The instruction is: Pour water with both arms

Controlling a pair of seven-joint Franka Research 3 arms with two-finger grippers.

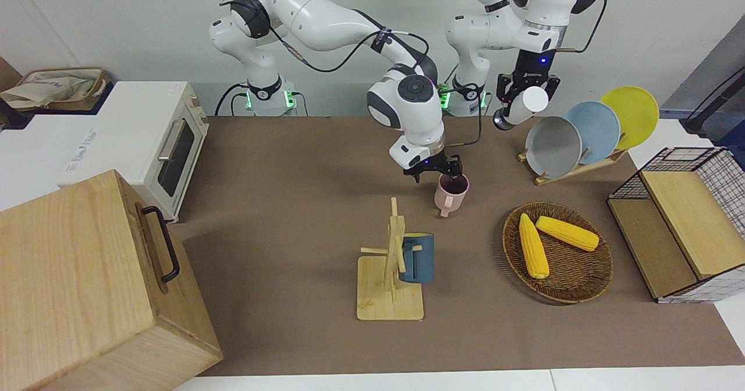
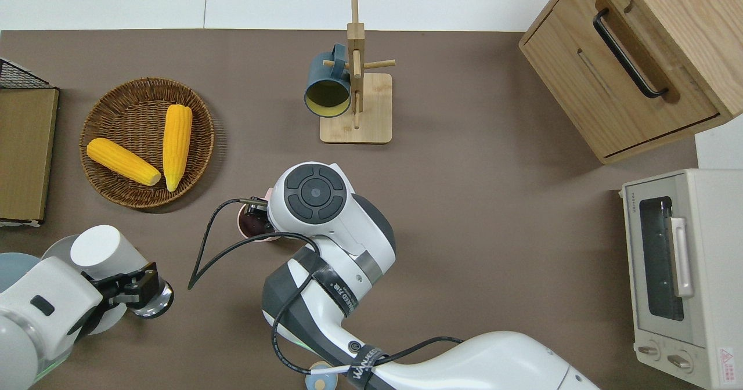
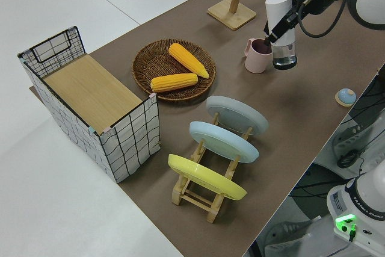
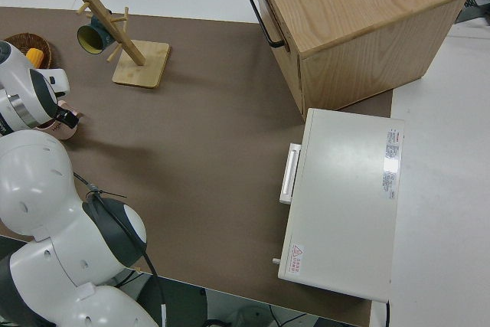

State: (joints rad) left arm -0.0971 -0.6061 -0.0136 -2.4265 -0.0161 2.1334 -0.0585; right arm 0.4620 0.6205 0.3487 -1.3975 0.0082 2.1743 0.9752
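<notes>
Pink mug (image 1: 451,191) rim between right fingers (image 1: 447,168), left holding bottle (image 1: 520,107)

In the overhead view the right arm's wrist covers most of the pink mug (image 2: 251,226) and all of the right gripper (image 1: 440,169), so whether its fingers grip the rim cannot be told. The bottle (image 2: 110,256) lies partly under the left gripper (image 2: 134,288), and the plates are nearly cut off at the edge. The wire basket (image 1: 707,173) runs past the front view's edge. The wooden cabinet (image 1: 87,286) is cropped in front and overhead views.
</notes>
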